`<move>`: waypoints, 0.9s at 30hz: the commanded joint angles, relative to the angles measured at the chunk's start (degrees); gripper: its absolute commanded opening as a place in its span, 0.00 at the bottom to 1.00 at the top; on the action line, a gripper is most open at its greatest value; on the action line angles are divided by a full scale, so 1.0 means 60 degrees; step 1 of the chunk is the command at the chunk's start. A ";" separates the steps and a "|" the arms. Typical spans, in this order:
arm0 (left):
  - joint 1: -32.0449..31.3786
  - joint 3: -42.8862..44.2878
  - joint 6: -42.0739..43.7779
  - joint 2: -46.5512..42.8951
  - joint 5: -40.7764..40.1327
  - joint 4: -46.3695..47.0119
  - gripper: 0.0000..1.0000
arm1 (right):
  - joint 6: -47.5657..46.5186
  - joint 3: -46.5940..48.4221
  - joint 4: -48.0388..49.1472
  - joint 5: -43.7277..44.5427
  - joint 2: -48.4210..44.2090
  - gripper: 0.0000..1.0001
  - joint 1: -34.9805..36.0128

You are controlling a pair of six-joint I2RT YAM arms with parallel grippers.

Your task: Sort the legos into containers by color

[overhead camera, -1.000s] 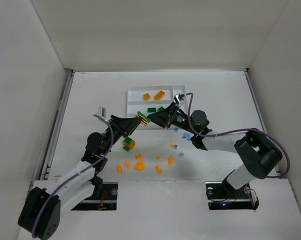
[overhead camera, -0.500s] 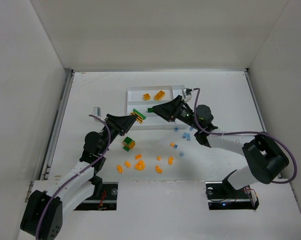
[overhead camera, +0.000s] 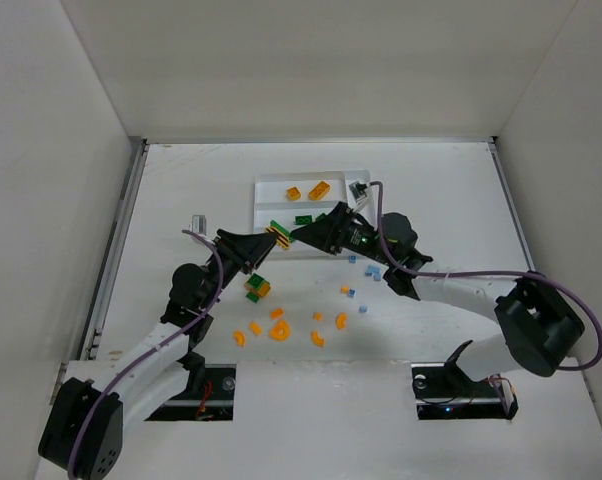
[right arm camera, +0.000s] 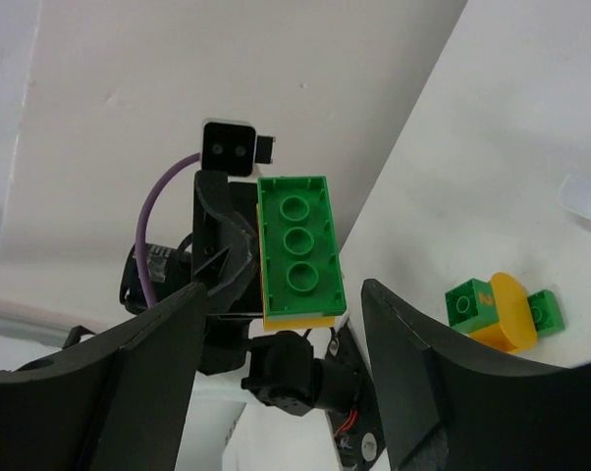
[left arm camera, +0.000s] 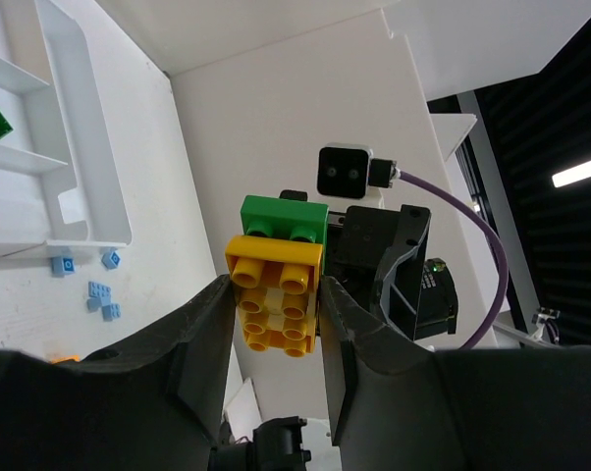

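1. Top view: left gripper (overhead camera: 271,238) clamped on a yellow-green brick stack (overhead camera: 280,235) by the tray's (overhead camera: 341,185) near left corner, right gripper (overhead camera: 303,236) just right; orange bits (overhead camera: 279,330) nearer on the table (overhead camera: 181,180).
2. Left wrist: yellow face pinched between fingers (left arm camera: 212,324); blue pieces (left arm camera: 99,294) beside the tray.
3. Right wrist: fingers spread apart, clear of the stack's green face; white wall (right arm camera: 227,78) behind.

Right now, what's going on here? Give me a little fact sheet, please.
Left claw: gripping a yellow-and-green brick stack
Right claw: open, close to that stack
White tray: two yellow bricks in the far slot, two green bricks in the next
Loose on the table: orange bits, blue pieces, a green-and-yellow clump
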 commanded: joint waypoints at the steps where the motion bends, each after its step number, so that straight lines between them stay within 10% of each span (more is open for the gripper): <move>1: -0.0075 0.0118 -0.0060 -0.0250 0.0048 0.0532 0.02 | -0.0169 0.0433 0.0306 0.0063 0.0168 0.69 0.0235; 27: -0.0177 -0.0204 0.0101 -0.0147 0.1073 0.0503 0.00 | -0.0387 0.0272 0.0367 0.0283 -0.0328 0.36 -0.0262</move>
